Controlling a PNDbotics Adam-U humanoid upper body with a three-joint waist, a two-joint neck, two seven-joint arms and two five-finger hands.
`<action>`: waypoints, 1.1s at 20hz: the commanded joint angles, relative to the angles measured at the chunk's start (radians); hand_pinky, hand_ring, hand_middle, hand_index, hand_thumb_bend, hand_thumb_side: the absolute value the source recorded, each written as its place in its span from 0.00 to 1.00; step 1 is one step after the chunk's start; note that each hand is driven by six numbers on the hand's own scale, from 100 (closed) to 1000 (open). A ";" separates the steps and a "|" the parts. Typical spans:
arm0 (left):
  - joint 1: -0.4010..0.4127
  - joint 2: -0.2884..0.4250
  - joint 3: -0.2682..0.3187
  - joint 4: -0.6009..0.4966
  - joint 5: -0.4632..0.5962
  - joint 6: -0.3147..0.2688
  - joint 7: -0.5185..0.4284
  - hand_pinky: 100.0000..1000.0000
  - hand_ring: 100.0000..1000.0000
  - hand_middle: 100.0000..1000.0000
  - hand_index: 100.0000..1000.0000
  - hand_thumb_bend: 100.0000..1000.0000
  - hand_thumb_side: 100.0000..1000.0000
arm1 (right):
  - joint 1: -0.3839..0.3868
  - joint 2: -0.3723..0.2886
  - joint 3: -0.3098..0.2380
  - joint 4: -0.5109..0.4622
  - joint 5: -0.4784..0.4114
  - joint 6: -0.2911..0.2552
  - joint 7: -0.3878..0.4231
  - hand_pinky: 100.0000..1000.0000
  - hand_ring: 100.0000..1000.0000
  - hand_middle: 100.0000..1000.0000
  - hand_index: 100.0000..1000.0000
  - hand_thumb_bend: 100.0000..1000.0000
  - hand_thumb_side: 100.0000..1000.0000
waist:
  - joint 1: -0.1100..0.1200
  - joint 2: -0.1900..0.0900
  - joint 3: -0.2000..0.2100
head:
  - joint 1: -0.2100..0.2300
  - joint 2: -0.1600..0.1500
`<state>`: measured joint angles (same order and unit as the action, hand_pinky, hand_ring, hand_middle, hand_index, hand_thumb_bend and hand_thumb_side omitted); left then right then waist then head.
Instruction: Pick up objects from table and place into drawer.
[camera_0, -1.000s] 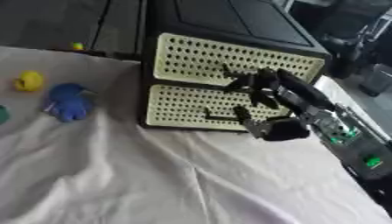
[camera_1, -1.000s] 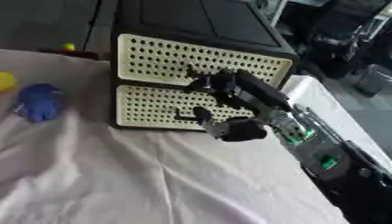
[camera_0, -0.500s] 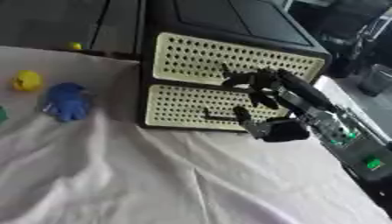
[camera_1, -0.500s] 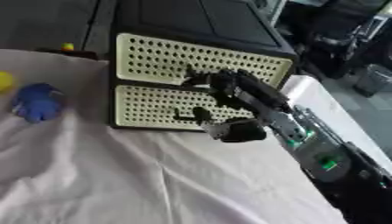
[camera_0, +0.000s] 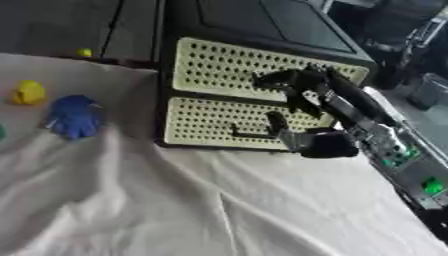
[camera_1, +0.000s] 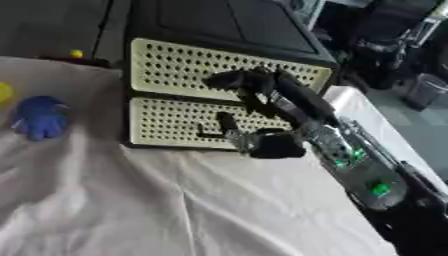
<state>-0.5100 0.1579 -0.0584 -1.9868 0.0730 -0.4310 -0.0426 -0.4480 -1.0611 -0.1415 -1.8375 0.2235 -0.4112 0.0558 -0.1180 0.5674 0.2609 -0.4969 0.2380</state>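
**Right hand at the drawer fronts; toys lie well off to the left**

Far left on the white cloth: one yellow toy, rounded, no clear long axis. Just right of it and nearer the camera, one blue toy, soft-looking, long axis running roughly near-to-far, broader end toward the far side. One small yellow ball sits farther back at the cloth's far edge. A sliver of something green shows at the left border; cannot tell what it is.

Centre: black cabinet with two cream perforated drawers, upper drawer stacked over lower drawer, both fronts flush and closed. A dark handle shows on the lower front.

Right: right hand against the drawer fronts, fingers curled at the upper drawer's face, thumb reaching down by the handle; cannot tell whether anything is gripped. Both toys lie well apart from these fingers, left of the cabinet. Left hand does not show.
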 joint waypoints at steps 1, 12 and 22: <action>-0.007 0.002 0.000 -0.013 0.001 -0.002 -0.003 0.51 0.51 0.62 0.84 0.10 0.96 | -0.005 -0.047 -0.012 0.034 0.021 -0.012 0.013 0.24 0.00 0.00 0.88 0.00 0.13 | 0.005 -0.019 0.000 | -0.010 -0.019; -0.003 0.001 -0.001 -0.013 0.000 0.001 -0.005 0.51 0.51 0.62 0.84 0.10 0.96 | 0.006 -0.061 -0.022 0.058 0.047 -0.038 -0.016 0.24 0.00 0.00 0.89 0.00 0.12 | 0.006 -0.011 -0.002 | -0.017 -0.030; 0.002 0.003 -0.002 -0.013 0.002 0.008 -0.007 0.51 0.51 0.62 0.84 0.10 0.96 | 0.025 -0.075 -0.032 0.050 0.046 -0.041 -0.064 0.23 0.00 0.00 0.88 0.00 0.11 | -0.001 -0.023 -0.005 | -0.022 -0.031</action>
<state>-0.5042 0.1578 -0.0587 -1.9868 0.0732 -0.4257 -0.0473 -0.4182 -1.0872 -0.1482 -1.7812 0.2696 -0.4531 0.0039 -0.1205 0.5770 0.2592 -0.5141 0.2199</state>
